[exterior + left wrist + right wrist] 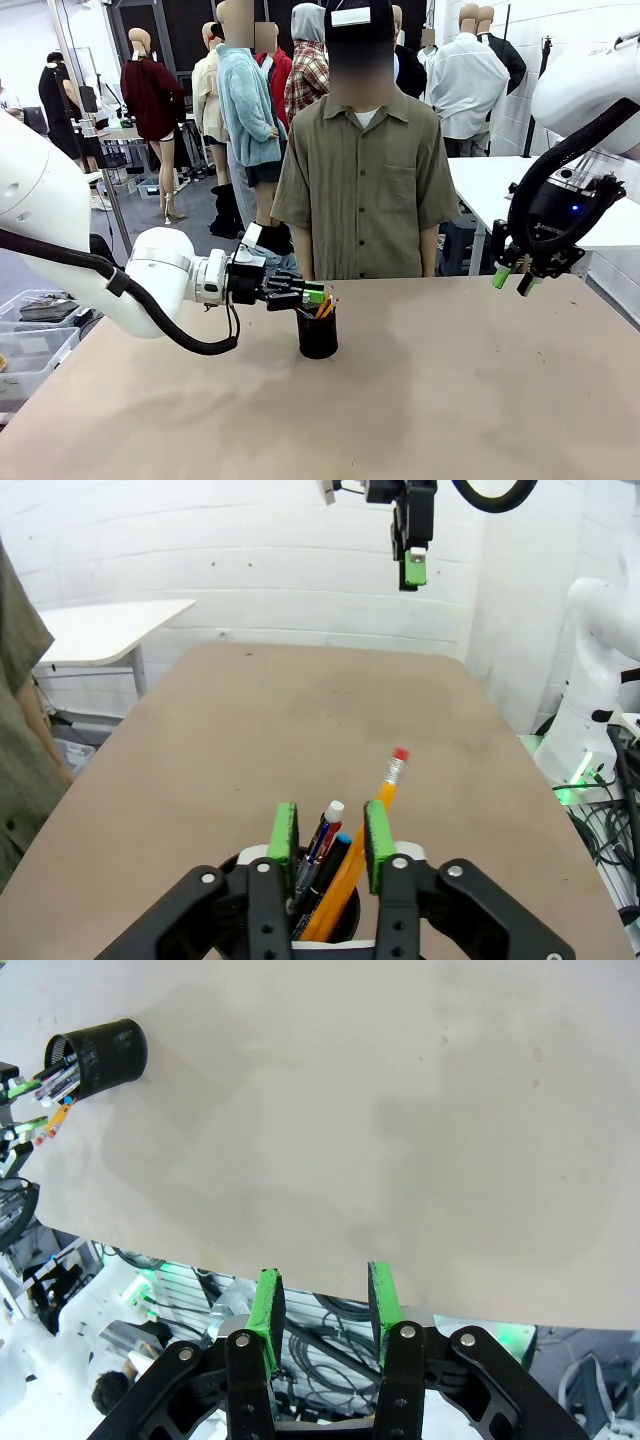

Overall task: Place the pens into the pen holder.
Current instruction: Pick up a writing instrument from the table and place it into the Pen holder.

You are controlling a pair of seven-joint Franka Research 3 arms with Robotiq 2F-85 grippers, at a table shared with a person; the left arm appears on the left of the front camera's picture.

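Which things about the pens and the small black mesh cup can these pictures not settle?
- Left wrist view: the small black mesh cup is mostly hidden by the left gripper.
- Front view: the pens are too small to count; green pads overlap them.
- Right wrist view: the right gripper hangs open beyond the table; the cup's base is hidden.

Even, bright indoor light from above — soft shadows pool on the table [450, 380] under the holder [318, 335]. Wrist views bend at the edges; the front background looks slightly soft.
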